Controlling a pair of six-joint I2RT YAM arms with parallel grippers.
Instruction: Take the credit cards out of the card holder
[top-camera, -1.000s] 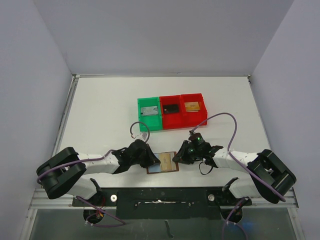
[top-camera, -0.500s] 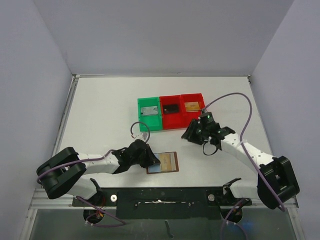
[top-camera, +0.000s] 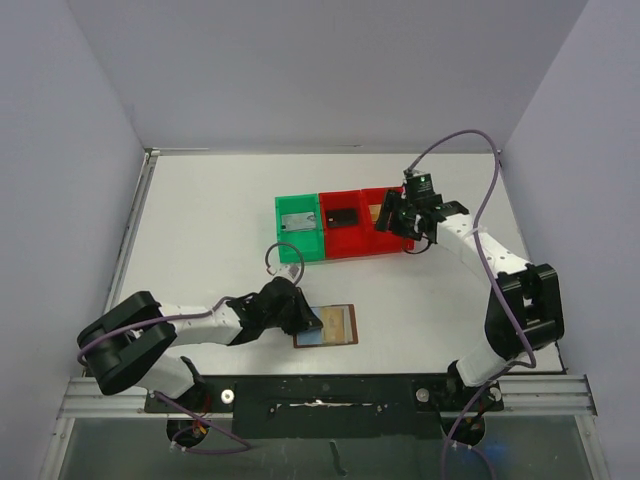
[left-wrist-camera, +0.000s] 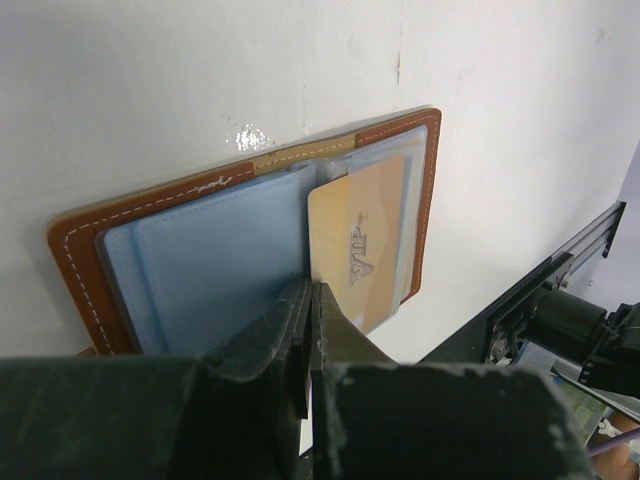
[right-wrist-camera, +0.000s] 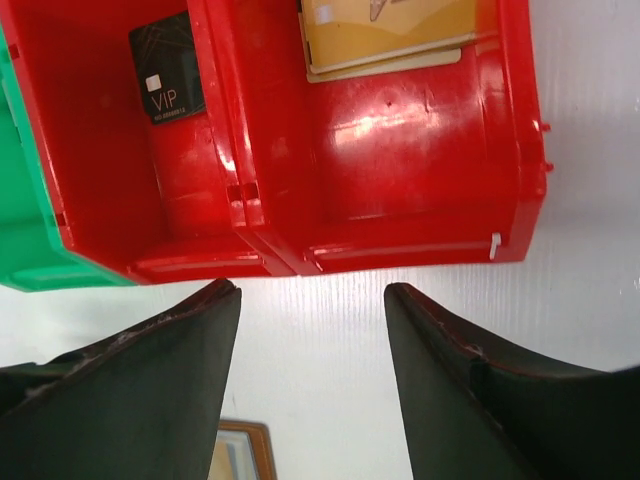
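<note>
The card holder (left-wrist-camera: 200, 270) lies open near the table's front edge, brown-edged with pale blue pockets; it also shows from above as the card holder (top-camera: 340, 326). A gold credit card (left-wrist-camera: 365, 240) marked VIP sticks partway out of its right pocket. My left gripper (left-wrist-camera: 308, 292) is shut, its tips down on the holder's middle, beside that card's left edge. My right gripper (right-wrist-camera: 312, 290) hangs open and empty just in front of the right red bin (right-wrist-camera: 400, 190), in which gold cards (right-wrist-camera: 390, 30) lie stacked. From above, the right gripper (top-camera: 393, 216) is over that bin.
Three bins stand in a row at mid-table: a green bin (top-camera: 297, 246) holding a grey card (top-camera: 297, 222), a middle red bin (top-camera: 345, 242) holding a black VIP card (right-wrist-camera: 167, 80), and the right red bin. Grey walls close in the table on three sides.
My right arm has swung from the holder's right edge back to the right red bin, and its jaws have spread apart. The left gripper and the holder have stayed put.
</note>
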